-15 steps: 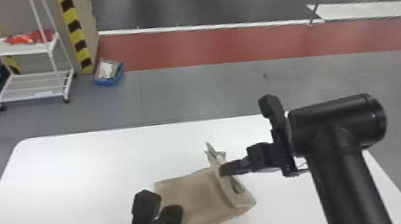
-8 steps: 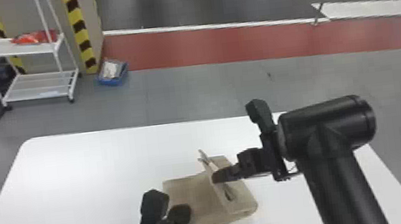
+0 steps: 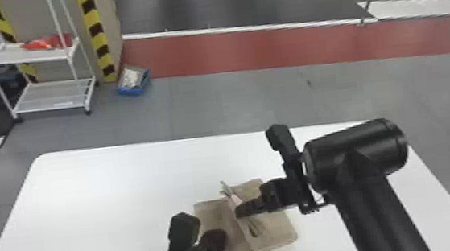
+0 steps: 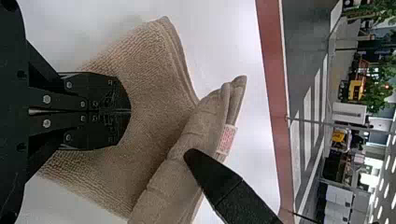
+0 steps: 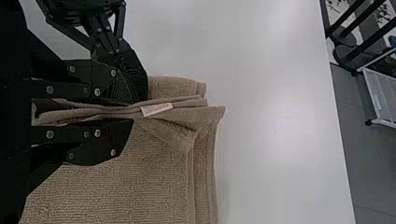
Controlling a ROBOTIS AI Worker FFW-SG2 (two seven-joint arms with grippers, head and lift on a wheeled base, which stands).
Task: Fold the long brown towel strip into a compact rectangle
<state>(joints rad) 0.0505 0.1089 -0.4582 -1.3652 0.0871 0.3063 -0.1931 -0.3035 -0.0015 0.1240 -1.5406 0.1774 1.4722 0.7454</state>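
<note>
Towel (image 3: 217, 216): lying partly folded.
Left fingers (image 4: 105, 93): sitting together over it.
Right fingers (image 5: 100, 142): clamping its flap (image 5: 201, 114).
Risk: pinched bunching is threatening a crooked crease.

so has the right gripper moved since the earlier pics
Yes. In the head view, the right gripper has shifted left, closer to the far left corner of the white table, and sits further below the table's far edge.

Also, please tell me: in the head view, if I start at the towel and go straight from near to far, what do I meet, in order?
Brown towel → far edge of the white table → gray floor → red strip → thin white line → dark road.
</note>
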